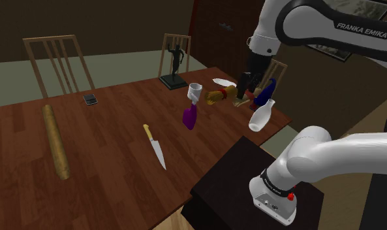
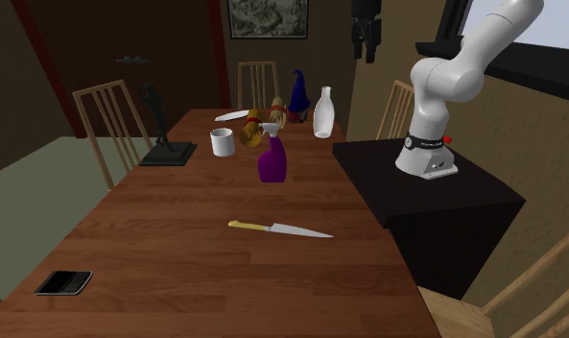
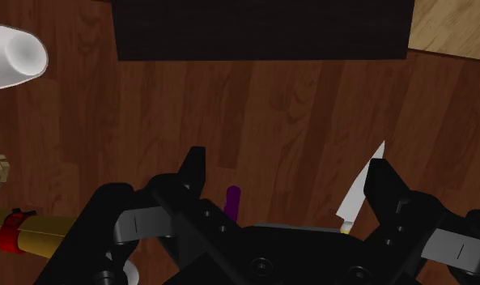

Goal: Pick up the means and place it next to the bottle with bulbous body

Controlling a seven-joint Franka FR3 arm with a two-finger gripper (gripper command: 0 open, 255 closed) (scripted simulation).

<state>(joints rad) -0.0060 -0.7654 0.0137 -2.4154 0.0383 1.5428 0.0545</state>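
Black gripper (image 1: 248,83) hangs high above the table, fingers spread wide, holding nothing; knife (image 1: 156,147) lies near the purple bottle

The words FRANKA EMIKA stand in white capitals on a dark strip along the white arm (image 1: 358,29), at the upper right of the shoulder view. In the second exterior view, right of centre, a dark band round the arm's base (image 2: 424,144) carries pale marks too small to read.

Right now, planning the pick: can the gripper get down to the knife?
Probably yes: the knife lies alone on bare table, apart from the purple bottle, and the open gripper hangs above.
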